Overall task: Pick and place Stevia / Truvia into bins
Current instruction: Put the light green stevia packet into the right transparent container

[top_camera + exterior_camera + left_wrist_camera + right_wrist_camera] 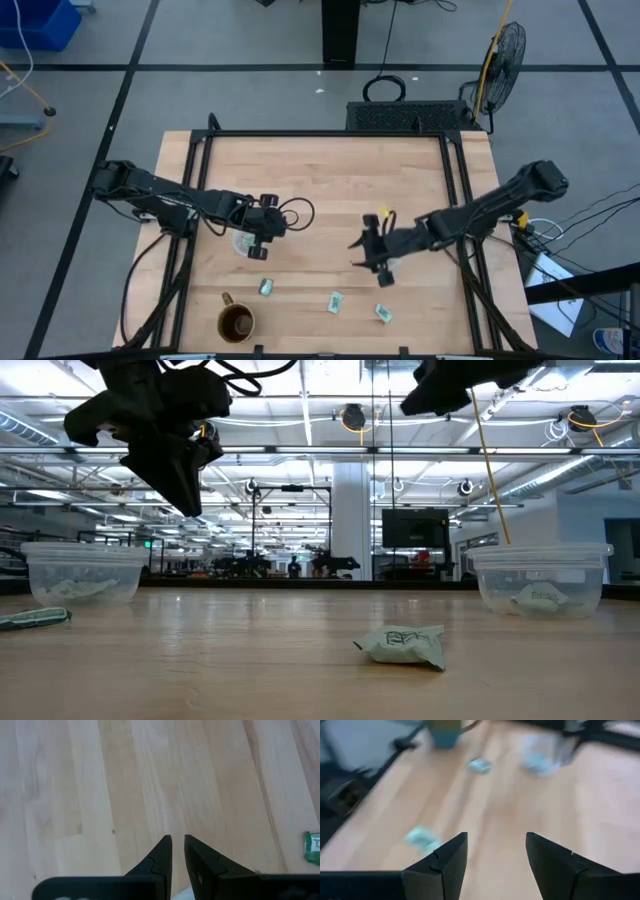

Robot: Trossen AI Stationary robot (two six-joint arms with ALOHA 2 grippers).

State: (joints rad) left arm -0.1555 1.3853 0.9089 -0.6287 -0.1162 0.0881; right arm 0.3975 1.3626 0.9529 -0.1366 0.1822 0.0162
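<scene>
Entry: your left gripper [263,238] sits left of centre in the high view, above the table [330,180], right beside one clear bin [243,241]. In its wrist view the two fingers [162,854] stand nearly together, a thin slit between them, with nothing held. One green packet [313,848] shows at the right edge of that view, lying flat on the wood.

Your right gripper [378,262] is right of centre in the high view, raised off the board. Its wrist view shows the fingers [445,862] spread wide apart and empty.

Loose Stevia packets: you have three along the lower part of the high view, one at lower centre-left [266,287], one at lower centre [335,302], one at lower centre-right [383,314]. A brown mug [236,322] stands at the lower left, just beside the first.

In the low view, the left-hand bin [83,573] and the right-hand bin [540,575] each hold some packets. A crumpled packet [402,645] lies on the wood between them.
</scene>
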